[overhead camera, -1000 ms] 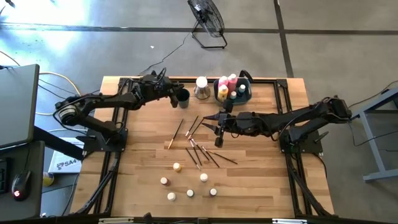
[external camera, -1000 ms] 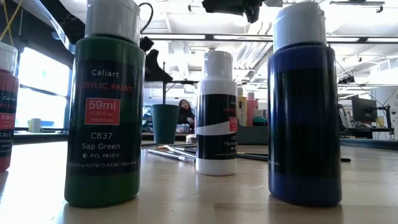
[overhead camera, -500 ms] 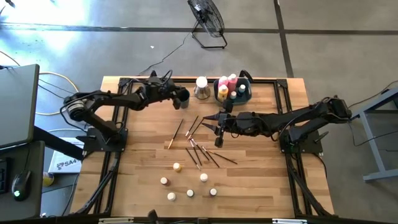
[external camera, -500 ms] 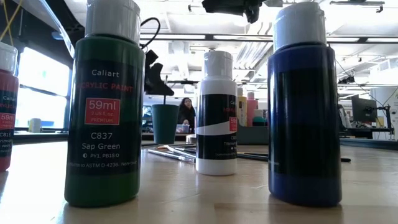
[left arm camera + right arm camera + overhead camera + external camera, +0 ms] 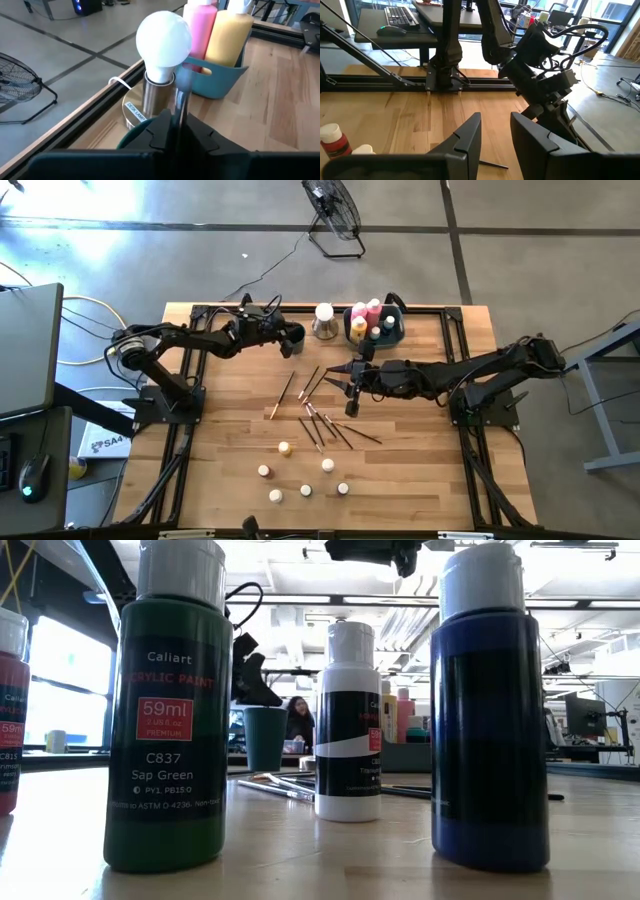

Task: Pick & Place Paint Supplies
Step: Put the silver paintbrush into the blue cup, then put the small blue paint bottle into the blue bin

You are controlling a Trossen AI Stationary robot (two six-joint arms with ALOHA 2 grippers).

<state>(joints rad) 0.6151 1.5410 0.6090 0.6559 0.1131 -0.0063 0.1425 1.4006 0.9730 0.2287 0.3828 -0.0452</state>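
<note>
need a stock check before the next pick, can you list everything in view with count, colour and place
paint bottles in bin: at least four; pink, yellow, teal among them; far edge, right of centre
bin: one, grey-blue, far edge
lamp: one, white bulb on metal base, left of the bin
cup: one, dark, left of the lamp
brushes: several, thin, dark-handled, scattered mid-table
small pots: six, white or cream caps, near edge
fan: one, black, floor beyond the table
left hand: at the cup, a thin handle between its fingers
right hand: open, above the brushes
</note>
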